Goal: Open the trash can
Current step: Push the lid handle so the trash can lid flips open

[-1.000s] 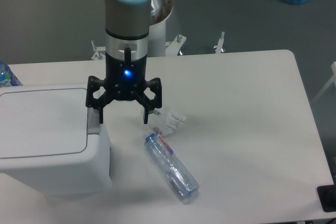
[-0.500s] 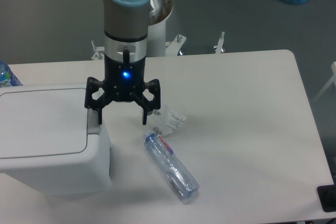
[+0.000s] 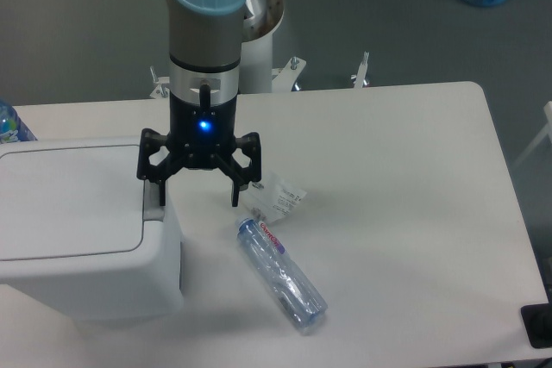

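Pincer (image 3: 197, 192) slightly leftward; label unreadable.

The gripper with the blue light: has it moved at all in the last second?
Yes, slightly. The gripper has crept left, toward the trash can; its left finger now sits closer over the grey tab.

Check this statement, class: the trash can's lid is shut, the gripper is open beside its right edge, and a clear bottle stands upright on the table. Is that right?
One detail is wrong. The bottle is not upright; it lies on its side on the table, as the camera view shows. The rest holds: the trash can has its lid shut, and the gripper is open beside its right edge.
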`<state>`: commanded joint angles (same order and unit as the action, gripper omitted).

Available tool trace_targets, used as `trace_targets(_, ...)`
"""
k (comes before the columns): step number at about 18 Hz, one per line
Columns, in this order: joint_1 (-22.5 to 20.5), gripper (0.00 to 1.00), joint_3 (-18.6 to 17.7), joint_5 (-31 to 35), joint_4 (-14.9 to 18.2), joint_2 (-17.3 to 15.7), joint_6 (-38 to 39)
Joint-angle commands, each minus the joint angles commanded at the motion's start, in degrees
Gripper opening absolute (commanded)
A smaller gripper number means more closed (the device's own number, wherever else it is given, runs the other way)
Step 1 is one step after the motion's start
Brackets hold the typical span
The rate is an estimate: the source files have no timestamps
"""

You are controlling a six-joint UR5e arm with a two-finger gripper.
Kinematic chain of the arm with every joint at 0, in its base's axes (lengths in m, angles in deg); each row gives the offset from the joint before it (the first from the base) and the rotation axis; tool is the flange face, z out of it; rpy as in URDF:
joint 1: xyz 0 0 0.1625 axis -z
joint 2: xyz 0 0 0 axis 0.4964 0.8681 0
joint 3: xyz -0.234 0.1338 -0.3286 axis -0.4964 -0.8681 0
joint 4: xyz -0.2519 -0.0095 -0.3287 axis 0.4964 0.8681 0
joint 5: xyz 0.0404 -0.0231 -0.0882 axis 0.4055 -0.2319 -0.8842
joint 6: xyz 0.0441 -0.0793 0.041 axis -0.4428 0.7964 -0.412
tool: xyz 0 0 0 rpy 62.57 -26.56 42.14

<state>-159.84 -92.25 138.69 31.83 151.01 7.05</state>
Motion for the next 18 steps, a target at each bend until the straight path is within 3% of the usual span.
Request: trace_targets(18,0.0,1.0,0.79,0.09,0.0,0.35,-0.17)
